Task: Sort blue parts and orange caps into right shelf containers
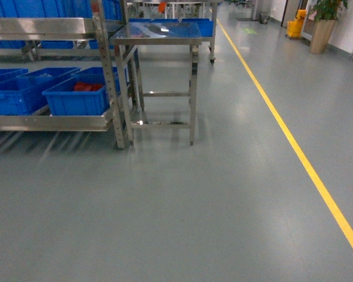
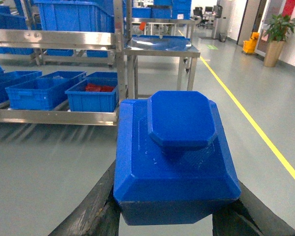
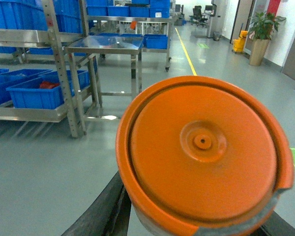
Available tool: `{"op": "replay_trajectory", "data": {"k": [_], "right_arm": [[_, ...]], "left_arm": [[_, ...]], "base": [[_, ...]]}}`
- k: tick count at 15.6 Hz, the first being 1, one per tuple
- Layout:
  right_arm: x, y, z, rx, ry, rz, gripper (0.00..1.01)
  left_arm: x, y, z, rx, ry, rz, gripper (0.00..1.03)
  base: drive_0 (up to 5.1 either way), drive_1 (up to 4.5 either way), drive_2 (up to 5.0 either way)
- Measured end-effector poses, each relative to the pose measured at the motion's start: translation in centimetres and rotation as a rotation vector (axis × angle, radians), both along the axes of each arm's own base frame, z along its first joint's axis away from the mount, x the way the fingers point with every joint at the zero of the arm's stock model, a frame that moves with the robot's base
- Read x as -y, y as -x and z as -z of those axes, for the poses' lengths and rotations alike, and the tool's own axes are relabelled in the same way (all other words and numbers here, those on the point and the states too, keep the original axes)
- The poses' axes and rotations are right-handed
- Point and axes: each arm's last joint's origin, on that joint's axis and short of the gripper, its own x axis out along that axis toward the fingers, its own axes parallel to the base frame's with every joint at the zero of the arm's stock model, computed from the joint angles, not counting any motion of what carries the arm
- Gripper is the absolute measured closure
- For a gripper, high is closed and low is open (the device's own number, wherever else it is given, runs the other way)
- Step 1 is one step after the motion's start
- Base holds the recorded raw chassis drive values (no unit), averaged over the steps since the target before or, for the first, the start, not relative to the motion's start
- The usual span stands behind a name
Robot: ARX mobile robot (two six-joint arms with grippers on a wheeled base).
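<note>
Carrying one piece in each arm, the robot faces a steel shelf (image 1: 47, 122) off to its left across bare grey floor. Seen from the left wrist camera, the left gripper (image 2: 174, 216) pinches a blue part (image 2: 174, 157) between its dark fingers (image 2: 96, 209), the knob on top facing the lens. Seen from the right wrist camera, the right gripper (image 3: 196, 223) clamps an orange cap (image 3: 204, 152), which fills about a third of that view. Neither arm shows in the head view.

Blue crates (image 1: 76, 97) sit side by side on the shelf's lower level, well apart from the robot. One holds a heap of flat red pieces (image 1: 87, 87). A steel table (image 1: 159, 35) stands just beside the shelf's upright post (image 1: 109, 76), and a yellow floor line (image 1: 294, 147) runs past on the right.

Several things could go wrong from here. Each piece blocks the lower middle of its own wrist view, so judging the drop point over a crate may be hard. Approaching at an angle could swing an arm into the post or the table legs. Dropping a piece into the crate of red pieces would likely mix the sorts. Either grip looks shallow, so a jolt while driving might shake a piece loose onto the floor.
</note>
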Motion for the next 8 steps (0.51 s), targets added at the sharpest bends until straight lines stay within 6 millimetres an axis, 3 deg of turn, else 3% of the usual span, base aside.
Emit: {"op": "replay_trajectory", "data": {"k": [8], "right_arm": [[0.00,0.00,-0.01,0.001,0.000,0.000,0.59]], "left_arm": [[0.00,0.00,-0.02,0.002,0.000,0.000,0.61]], "base": [[0.0,4.30,-4.3]]}}
